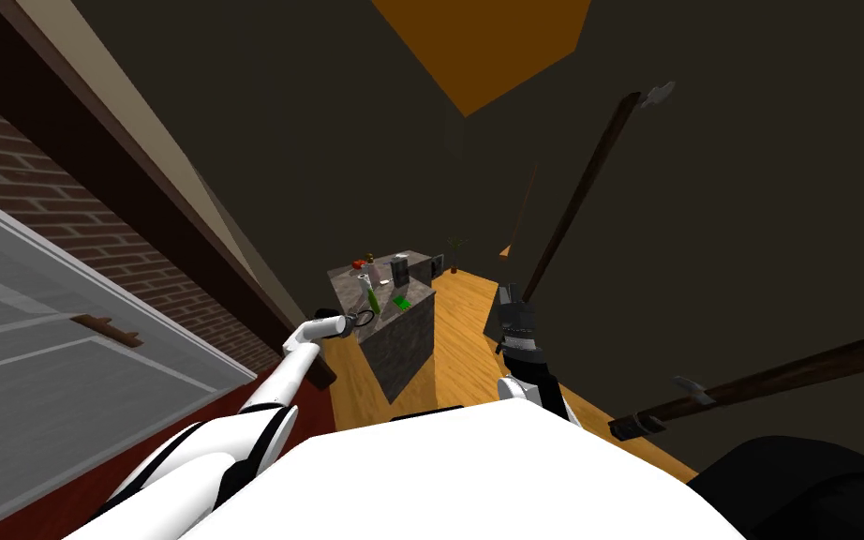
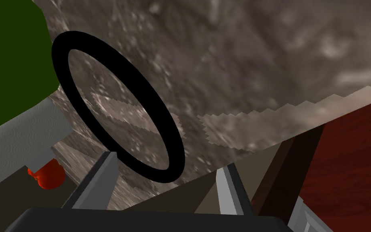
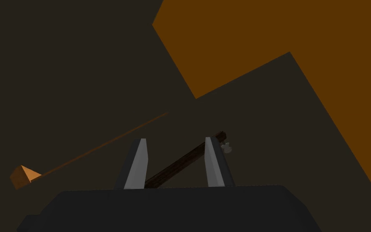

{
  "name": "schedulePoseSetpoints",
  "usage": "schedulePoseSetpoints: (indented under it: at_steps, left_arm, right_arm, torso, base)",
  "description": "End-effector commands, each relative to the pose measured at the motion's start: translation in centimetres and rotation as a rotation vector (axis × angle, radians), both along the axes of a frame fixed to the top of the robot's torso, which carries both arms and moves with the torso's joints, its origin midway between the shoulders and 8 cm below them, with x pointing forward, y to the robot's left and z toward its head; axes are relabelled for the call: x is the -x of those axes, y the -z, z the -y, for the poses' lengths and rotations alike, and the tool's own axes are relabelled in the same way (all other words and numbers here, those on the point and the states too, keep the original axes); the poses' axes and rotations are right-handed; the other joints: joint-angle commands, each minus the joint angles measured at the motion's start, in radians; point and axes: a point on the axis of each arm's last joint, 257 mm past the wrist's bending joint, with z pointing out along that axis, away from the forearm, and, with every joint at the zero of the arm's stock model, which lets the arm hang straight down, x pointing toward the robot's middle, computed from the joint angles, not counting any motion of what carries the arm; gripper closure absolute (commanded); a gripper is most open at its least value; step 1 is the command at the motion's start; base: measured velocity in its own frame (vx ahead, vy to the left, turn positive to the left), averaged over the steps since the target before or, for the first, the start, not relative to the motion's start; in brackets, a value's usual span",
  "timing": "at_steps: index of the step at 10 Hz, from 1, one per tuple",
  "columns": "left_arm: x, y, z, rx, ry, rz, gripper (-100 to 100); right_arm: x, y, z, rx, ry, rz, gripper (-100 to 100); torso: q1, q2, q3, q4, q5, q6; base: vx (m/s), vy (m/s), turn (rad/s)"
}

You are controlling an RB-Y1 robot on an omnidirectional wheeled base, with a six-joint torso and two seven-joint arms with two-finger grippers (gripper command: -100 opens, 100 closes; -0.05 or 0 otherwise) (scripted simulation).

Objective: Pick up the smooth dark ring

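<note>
The ring (image 2: pixel 62 66) lies flat on the table (image 2: pixel 261 60), close to its near edge. The left tool (image 2: pixel 167 160) is wide open and holds nothing, and the ring's near rim sits between its fingers. The reach looks done. Closing and lifting are left. The right tool (image 3: pixel 174 139) is open and empty, off the table's right side.

Green bottle (image 2: pixel 7 68) cut off at frame edge; red object (image 2: pixel 47 178) half hidden behind the grey-white object; far tabletop (image 1: pixel 350 285) items too small to tell.
</note>
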Motion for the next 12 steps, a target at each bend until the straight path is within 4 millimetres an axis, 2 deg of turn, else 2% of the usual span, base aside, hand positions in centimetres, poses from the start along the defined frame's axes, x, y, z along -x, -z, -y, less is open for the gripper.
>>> schedulePoseSetpoints:
  at_steps: [1,4,5,6,7,8,9,10,11,12]
  left_arm:
    - [0.0,0.0,0.0,0.000,0.000,0.000,100]
    - [0.4,0.4,-0.2,-0.001,-0.003,-0.011,100]
    - [0.4,0.4,-0.2,-0.002,-0.003,-0.011,0]
    - [0.3,0.0,0.8,-0.007,0.016,-0.004,100]
    - [0.1,-0.4,1.0,-0.008,0.020,0.006,100]
    - [0.9,0.1,1.6,-0.017,0.033,-0.012,100]
    - [0.3,-1.0,2.1,-0.019,0.045,0.013,100]
    - [1.4,0.1,2.6,-0.025,0.055,-0.017,100]
    - [0.7,-1.2,3.3,-0.027,0.070,0.013,100]
    - [1.8,-0.2,4.1,-0.031,0.083,-0.013,100]
  right_arm:
    - [0.0,0.0,0.0,0.000,0.000,0.000,0]
    - [0.0,0.0,0.0,0.000,0.000,0.000,0]
    - [0.0,0.0,0.0,0.000,0.000,0.000,0]
    - [0.0,0.0,0.0,0.000,0.000,0.000,0]
    - [0.0,0.0,0.0,0.000,0.000,0.000,0]
    - [0.0,0.0,0.0,0.000,0.000,0.000,0]
    - [0.0,0.0,0.0,0.000,0.000,0.000,0]
    - [0.0,0.0,0.0,0.000,0.000,0.000,0]
    - [0.0,0.0,0.0,0.000,0.000,0.000,0]
    - [0.0,0.0,0.0,0.000,0.000,0.000,0]
  torso:
    - [0.000,0.000,0.000,0.000,0.000,0.000]
    - [-0.003,-0.004,-0.001,0.001,-0.001,0.004]
    - [-0.004,-0.005,-0.002,0.001,-0.001,0.004]
    - [-0.004,-0.005,-0.002,0.001,-0.001,0.005]
    - [-0.005,-0.009,-0.003,0.002,-0.002,0.004]
    - [-0.005,-0.010,-0.004,0.001,-0.002,0.006]
    - [-0.004,-0.011,-0.005,0.001,-0.001,0.005]
    - [-0.004,-0.011,-0.005,0.001,-0.001,0.006]
    - [-0.003,-0.011,-0.005,0.000,-0.001,0.004]
    - [-0.004,-0.010,-0.004,0.001,-0.001,0.005]
  base:
    - [-0.019,0.001,0.048]
    - [0.000,0.000,0.000]
    - [0.000,0.000,0.000]
    - [0.075,-0.008,0.185]
    - [0.091,-0.005,0.118]
    - [0.102,0.012,0.164]
    - [0.078,0.007,0.119]
    - [0.088,0.017,0.187]
    - [0.071,0.008,0.132]
    - [0.077,0.002,0.230]
